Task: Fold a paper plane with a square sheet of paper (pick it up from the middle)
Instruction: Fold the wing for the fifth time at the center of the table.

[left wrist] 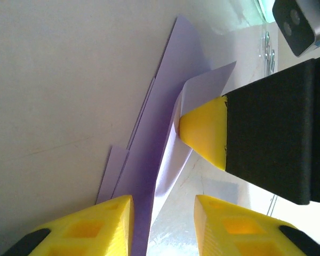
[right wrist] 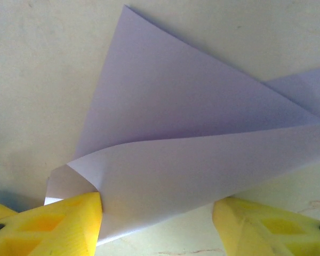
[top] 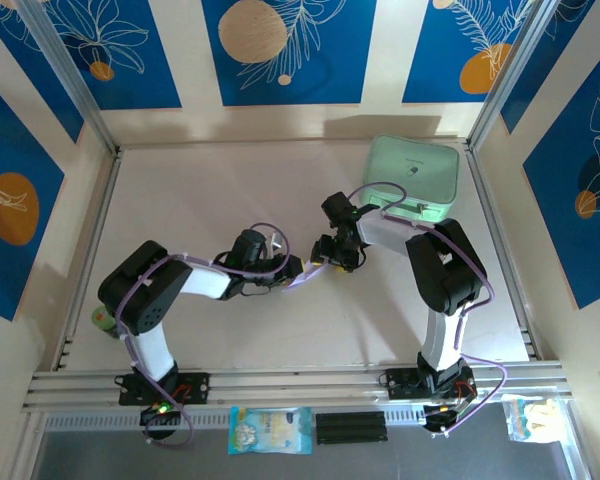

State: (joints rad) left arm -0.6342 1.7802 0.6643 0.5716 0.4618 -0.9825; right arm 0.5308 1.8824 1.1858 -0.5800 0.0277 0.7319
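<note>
The sheet of paper [top: 305, 277] is a creased pale lilac shape lying mid-table between both grippers. In the left wrist view the paper [left wrist: 165, 106] runs as a long pointed fold along the inside of one yellow finger. My left gripper [left wrist: 162, 205] [top: 292, 268] is open, with a clear gap to its other finger. A yellow fingertip [left wrist: 205, 130] of the right gripper presses a curled flap there. In the right wrist view the paper [right wrist: 192, 106] arches up between the wide-apart fingers of my right gripper [right wrist: 157, 202] [top: 330, 262], touching the left-hand one.
A mint-green rounded case [top: 412, 178] lies at the back right, just behind the right arm. Metal rails edge the table on both sides and along the front. A printed packet [top: 270, 430] lies below the front rail. A small green object [top: 102, 318] sits by the left arm's elbow.
</note>
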